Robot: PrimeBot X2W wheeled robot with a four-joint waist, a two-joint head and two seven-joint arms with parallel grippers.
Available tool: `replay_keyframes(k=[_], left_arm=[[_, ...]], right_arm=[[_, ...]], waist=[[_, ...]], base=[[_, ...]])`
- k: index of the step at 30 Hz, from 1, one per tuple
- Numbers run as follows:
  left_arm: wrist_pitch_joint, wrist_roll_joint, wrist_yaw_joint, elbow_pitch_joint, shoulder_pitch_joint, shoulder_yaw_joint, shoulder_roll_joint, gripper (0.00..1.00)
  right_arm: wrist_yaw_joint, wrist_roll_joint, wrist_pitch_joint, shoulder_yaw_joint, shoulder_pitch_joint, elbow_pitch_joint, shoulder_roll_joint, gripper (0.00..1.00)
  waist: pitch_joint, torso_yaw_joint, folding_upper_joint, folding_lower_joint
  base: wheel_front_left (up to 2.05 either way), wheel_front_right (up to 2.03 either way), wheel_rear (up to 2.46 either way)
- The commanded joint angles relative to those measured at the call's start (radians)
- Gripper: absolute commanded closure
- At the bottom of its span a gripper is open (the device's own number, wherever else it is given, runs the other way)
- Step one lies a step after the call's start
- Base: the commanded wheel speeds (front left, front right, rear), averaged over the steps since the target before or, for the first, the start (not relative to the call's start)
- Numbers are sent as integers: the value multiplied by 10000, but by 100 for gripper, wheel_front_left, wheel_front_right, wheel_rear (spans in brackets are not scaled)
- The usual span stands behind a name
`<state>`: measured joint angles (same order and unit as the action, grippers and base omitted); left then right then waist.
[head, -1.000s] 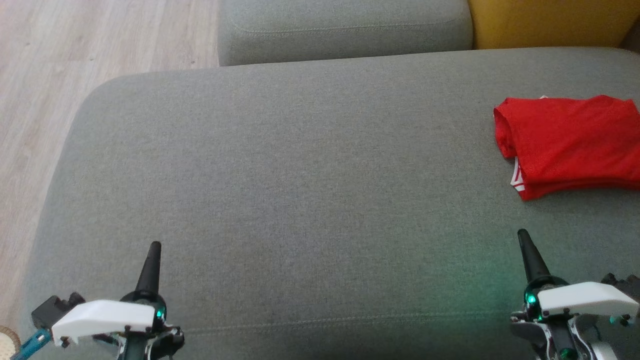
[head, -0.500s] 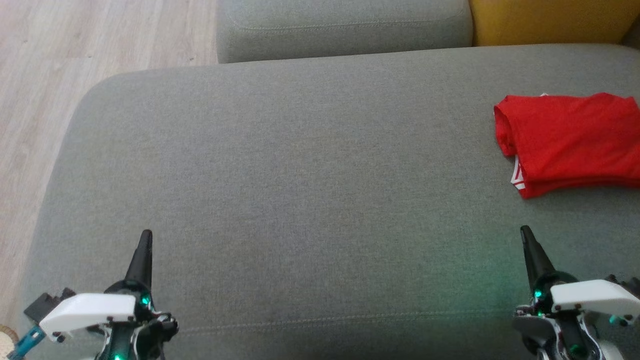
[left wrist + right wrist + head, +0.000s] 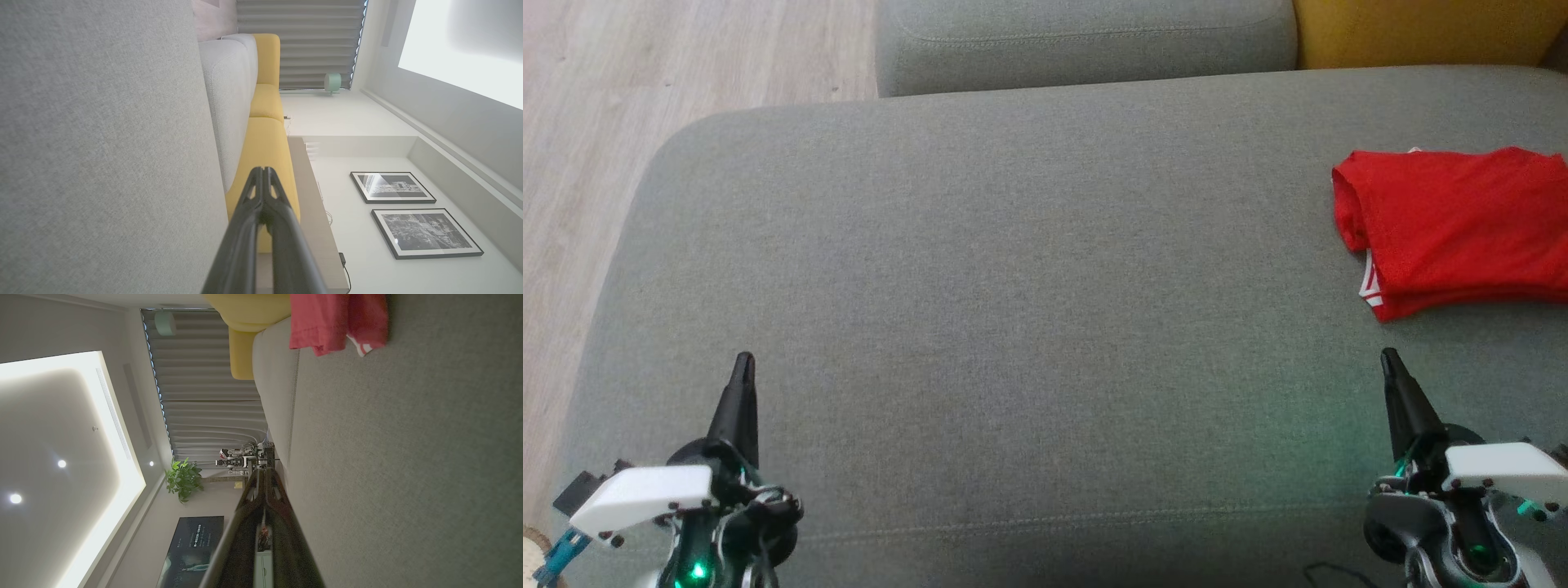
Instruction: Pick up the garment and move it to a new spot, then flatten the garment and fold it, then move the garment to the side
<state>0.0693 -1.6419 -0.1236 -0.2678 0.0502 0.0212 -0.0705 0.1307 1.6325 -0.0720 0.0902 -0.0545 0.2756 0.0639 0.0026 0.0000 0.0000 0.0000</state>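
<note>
- The garment [image 3: 1454, 233], red with a white-striped trim, lies folded on the far right part of the grey seat cushion [image 3: 1029, 269]. The head view's right border cuts it off.
- In the right wrist view the garment [image 3: 327, 322] seems to reach the cushion's far edge, but only because the view is low.
- The left gripper [image 3: 742, 361] hovers over the cushion's near left corner. Its fingers [image 3: 243, 237] are pressed together with nothing between them.
- The right gripper [image 3: 1388, 355] sits over the cushion's near right part, just short of the garment, tips together and empty.
- The task looks close to done: the garment is folded and lies off to the side.
- Risk: if close to the cushion's right edge, which is out of view, the garment could slide off if nudged or if the fabric settles.
- Risk: the fold looks loose, with trim poking out at the corner nearest the cushion's middle, so a push from closed tips could peel the layers apart.
- Risk: any re-grasp needs the fingers spread first, because closed tips would only drag the cloth.
- Count:
  - One garment.
  - Two grippers, with two fingers each.
  - One grey seat cushion.
  - One second grey cushion [image 3: 1086, 41] beyond its far edge.
  - One yellow cushion [image 3: 1413, 33] beyond its far right corner.
  - Two framed pictures [image 3: 392, 187] on the wall, seen in the left wrist view.
</note>
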Motion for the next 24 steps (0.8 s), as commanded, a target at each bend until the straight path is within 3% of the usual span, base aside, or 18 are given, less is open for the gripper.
replay_keyframes(k=[1, 24], left_arm=[[49, -75, -71, 238, 556, 440, -150, 100], [129, 9, -71, 232, 563, 539, -79, 100]], right_arm=[[0, 90, -97, -157, -517, -319, 149, 100], [0, 19, -164, -73, -524, -313, 88, 100]], waist=[[-1, 0, 0, 0], [-1, 0, 0, 0]], base=[[0, 0, 0], [0, 0, 0]])
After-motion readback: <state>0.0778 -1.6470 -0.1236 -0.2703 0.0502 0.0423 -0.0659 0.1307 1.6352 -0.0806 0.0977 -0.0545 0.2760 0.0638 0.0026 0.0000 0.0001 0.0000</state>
